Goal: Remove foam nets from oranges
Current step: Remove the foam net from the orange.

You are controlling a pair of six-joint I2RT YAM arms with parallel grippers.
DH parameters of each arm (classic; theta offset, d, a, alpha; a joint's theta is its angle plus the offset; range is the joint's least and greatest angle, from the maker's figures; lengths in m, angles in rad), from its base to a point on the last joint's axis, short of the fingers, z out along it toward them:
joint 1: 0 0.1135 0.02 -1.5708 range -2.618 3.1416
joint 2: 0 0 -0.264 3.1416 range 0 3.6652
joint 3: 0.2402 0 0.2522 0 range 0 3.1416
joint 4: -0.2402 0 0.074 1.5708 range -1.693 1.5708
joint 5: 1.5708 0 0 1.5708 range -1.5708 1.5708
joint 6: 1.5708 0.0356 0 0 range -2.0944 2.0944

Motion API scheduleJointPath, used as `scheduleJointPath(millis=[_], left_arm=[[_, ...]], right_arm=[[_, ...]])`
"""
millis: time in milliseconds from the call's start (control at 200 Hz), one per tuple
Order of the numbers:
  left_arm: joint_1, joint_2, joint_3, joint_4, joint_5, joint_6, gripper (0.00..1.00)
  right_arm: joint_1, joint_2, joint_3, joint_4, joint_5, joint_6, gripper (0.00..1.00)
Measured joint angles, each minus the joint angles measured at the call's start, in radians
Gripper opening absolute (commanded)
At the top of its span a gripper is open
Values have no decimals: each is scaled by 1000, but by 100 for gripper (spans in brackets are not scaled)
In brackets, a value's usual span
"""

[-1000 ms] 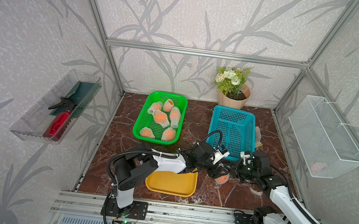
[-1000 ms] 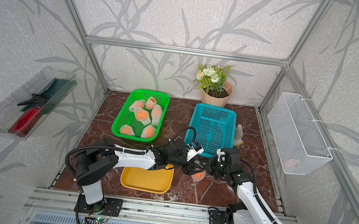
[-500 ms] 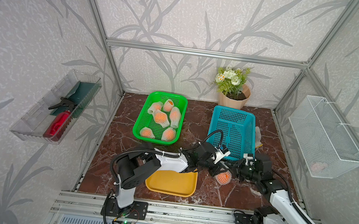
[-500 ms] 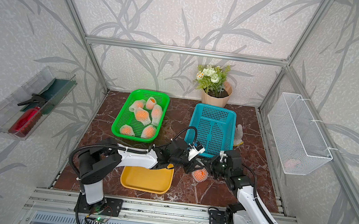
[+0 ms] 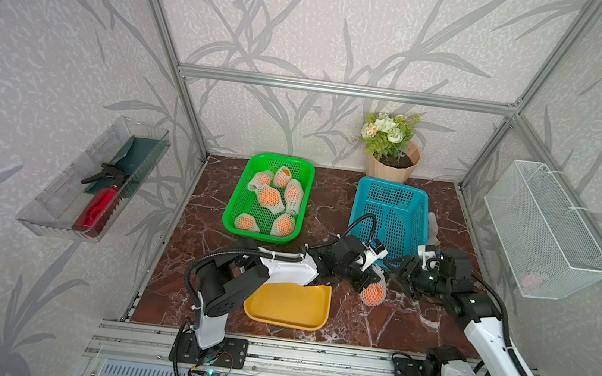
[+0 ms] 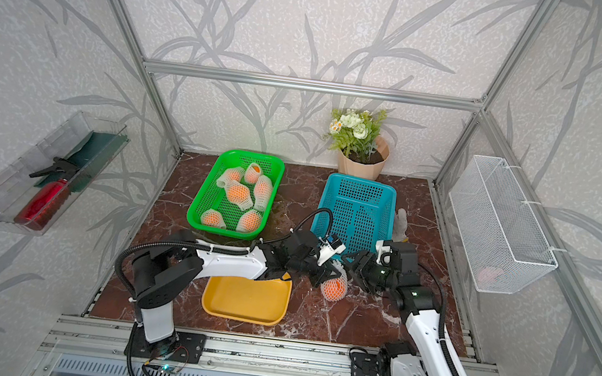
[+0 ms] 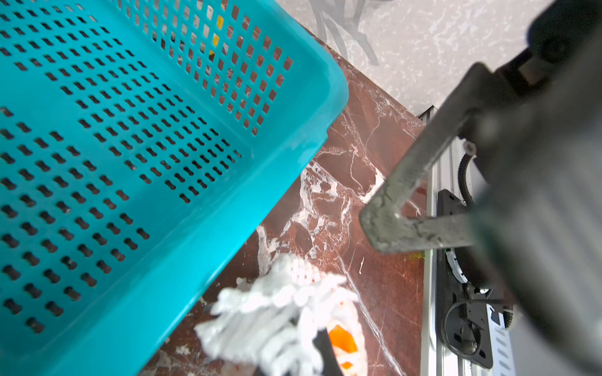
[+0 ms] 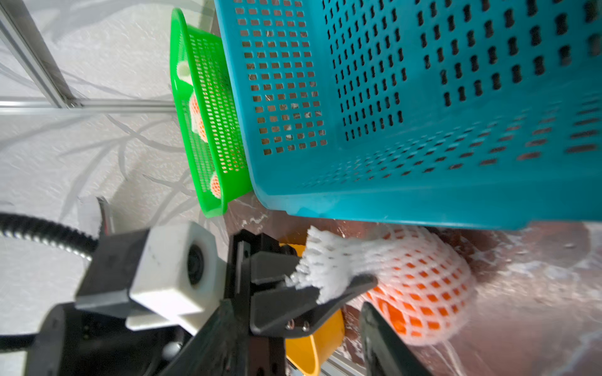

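One orange [image 5: 373,295] [image 6: 333,290], wrapped in a white foam net [image 8: 329,267], rests on the marble floor in front of the blue basket. My left gripper [image 5: 366,282] [image 6: 324,274] is shut on the bunched loose end of that net [image 7: 277,309]. The orange [image 8: 423,286] bulges out beyond it. My right gripper [image 5: 399,274] [image 6: 354,269] stands open just right of the orange, holding nothing. One of its fingers [image 8: 379,335] shows close beside the fruit. Several more netted oranges [image 5: 270,199] lie in the green basket [image 5: 236,208].
The blue basket [image 5: 363,204] stands right behind both grippers. A yellow tray [image 5: 288,306] lies under the left arm. A flower pot [image 5: 392,165] is at the back. A white wire basket [image 5: 544,230] hangs on the right wall, and a clear shelf [image 5: 55,205] with a red bottle on the left wall.
The left gripper has closed on the net's loose end. The right gripper, shut at the orange a second ago, has opened and let go. The orange has barely moved.
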Motion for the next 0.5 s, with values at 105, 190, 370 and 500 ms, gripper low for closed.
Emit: scheduleJointPath(millis=[105,190,370,500], left_arm=[[7,0,14,-19,0,-13,0],[17,0,18,-31,4,-30,0],[35,0,21,-11,35,-60,0],[40,0,-3,47,60,-76,0]], right_arm=[[0,-12,24,-105,31,-118,62],[0,-28,23,-163,50,-188,62],[0,-40,-13,-181,74,-245,62],[0,0,-40,-163,74,-260,62]])
